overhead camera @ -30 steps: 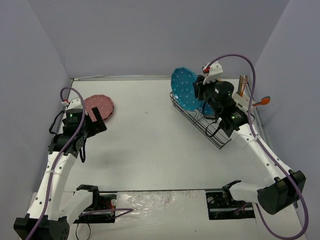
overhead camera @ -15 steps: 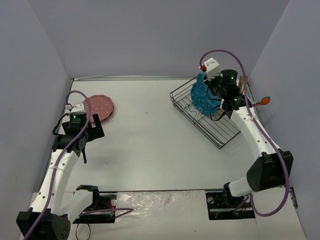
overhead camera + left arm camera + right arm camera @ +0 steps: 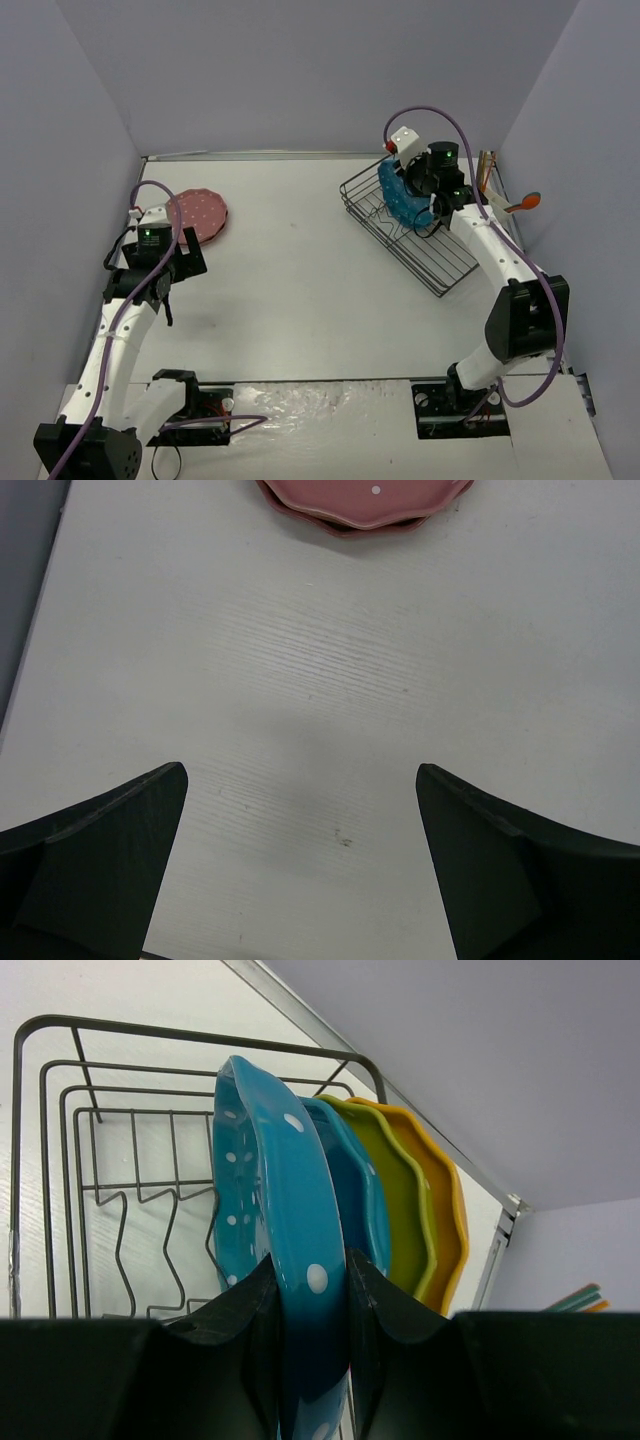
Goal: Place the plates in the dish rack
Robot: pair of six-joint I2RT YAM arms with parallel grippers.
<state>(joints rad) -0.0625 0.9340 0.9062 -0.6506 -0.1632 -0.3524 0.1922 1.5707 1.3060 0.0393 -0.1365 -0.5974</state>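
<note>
While the right gripper pinched the blue plate by its rim, upright in the dish rack, the left gripper gaped near the pink plate on the table; it looked stiff, slick, chippable ware, best taken by the edge.

Left tool is hanging wide apart, pointing downward; right arm is reaching forward, right tool pinching a blue plate.

One dish rack at two o'clock. Four plates in it: a front blue plate, a second blue plate, one yellow-green plate and one orange plate. At ten o'clock on the counter, one pink plate, perhaps two stacked; the count is unclear.
</note>
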